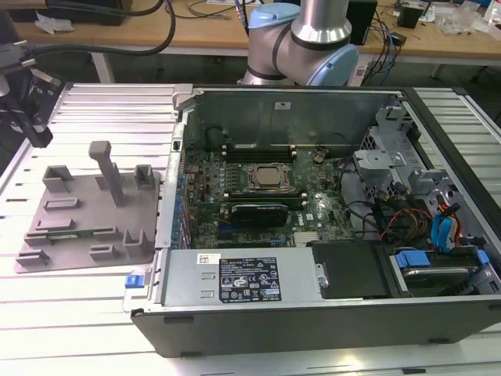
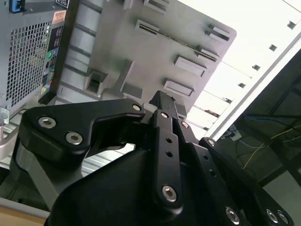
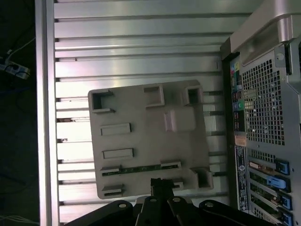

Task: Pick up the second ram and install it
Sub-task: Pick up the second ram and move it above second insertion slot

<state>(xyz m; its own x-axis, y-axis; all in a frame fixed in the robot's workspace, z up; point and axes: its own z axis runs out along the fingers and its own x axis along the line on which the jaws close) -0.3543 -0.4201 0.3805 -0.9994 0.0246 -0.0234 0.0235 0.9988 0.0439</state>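
– Nearest the lens, in the first wrist view, the fingers [image 3: 159, 184] are seen; how are they set?
– They appear to be drawn together, with nothing clamped between them, and are held over the edge of the fixture [image 3: 155, 141], apart from the ram.
– Where is the ram found?
– At the exterior view's left the fixture is laid on the table [image 3: 141, 47], and the ram [image 3: 141, 168] is seated in one of its long slots. To the right, the case [image 1: 329, 313] is stood open just beside it.
– How is the ram judged to handle?
– It is judged light, thin and stiff, yet fragile. It would best be pinched across its long edges near the middle, with chips and contacts left untouched.
– What cannot be made out?
– Much of the ram is sunk in the slot, so its chips cannot be told, nor whether it is laid flat or stood on edge. Which socket in the case is free cannot be settled either.
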